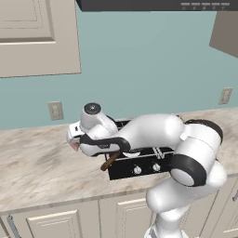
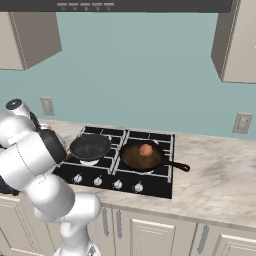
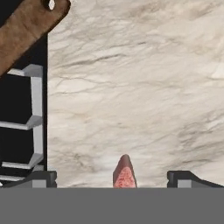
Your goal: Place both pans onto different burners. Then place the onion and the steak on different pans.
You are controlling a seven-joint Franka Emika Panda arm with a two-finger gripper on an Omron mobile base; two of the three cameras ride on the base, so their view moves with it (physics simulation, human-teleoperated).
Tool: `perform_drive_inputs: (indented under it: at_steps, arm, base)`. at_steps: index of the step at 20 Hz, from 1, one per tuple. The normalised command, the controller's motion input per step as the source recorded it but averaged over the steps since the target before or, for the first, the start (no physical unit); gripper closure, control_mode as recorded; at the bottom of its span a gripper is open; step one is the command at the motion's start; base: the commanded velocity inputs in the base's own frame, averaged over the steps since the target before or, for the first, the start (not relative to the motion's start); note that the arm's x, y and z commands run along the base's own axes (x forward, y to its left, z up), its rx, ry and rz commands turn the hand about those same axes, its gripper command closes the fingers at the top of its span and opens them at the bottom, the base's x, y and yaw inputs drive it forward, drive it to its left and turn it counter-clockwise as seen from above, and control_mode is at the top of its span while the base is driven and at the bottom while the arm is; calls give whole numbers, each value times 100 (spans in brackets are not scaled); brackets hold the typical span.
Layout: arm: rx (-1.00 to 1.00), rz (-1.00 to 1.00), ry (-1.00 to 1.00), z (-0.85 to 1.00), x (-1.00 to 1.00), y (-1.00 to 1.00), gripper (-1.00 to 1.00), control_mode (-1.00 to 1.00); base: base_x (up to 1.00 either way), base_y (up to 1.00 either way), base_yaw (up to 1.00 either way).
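Above the counter (image 3: 131,87), steak (image 3: 124,173) sits between the spread hand (image 3: 113,178) fingers.

You are looking at bare marble counter (image 3: 140,87) lying open ahead, with the wooden pan handle (image 3: 26,30) and cooktop (image 3: 17,131) crowding one side.

Teal wall (image 2: 145,75) behind a beige marbled countertop (image 2: 220,175), cream panelled base cabinets (image 2: 150,232) with slim metal handles below. Cream upper cabinets (image 1: 37,37) hang left and right, a dark range hood (image 2: 145,5) runs along the top between them. Pale outlet plates on the wall: one left (image 1: 55,110), one right (image 2: 243,123).
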Motion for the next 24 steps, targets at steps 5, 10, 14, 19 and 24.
perform_drive_inputs:
  at_steps: [5,10,14,19,24]
  arm:
    - [0,0,0,-20,28,11,-100,-100]
    - [0,0,0,-19,24,16,-100,-100]
    - [0,0,0,-19,28,14,-100,-100]
    - [0,0,0,-15,29,12,-100,-100]
    - [0,0,0,-15,26,8,-100,-100]
  base:
    - [0,0,0]
    - [0,0,0]
    - [0,0,0]
    - [0,0,0]
    - [0,0,0]
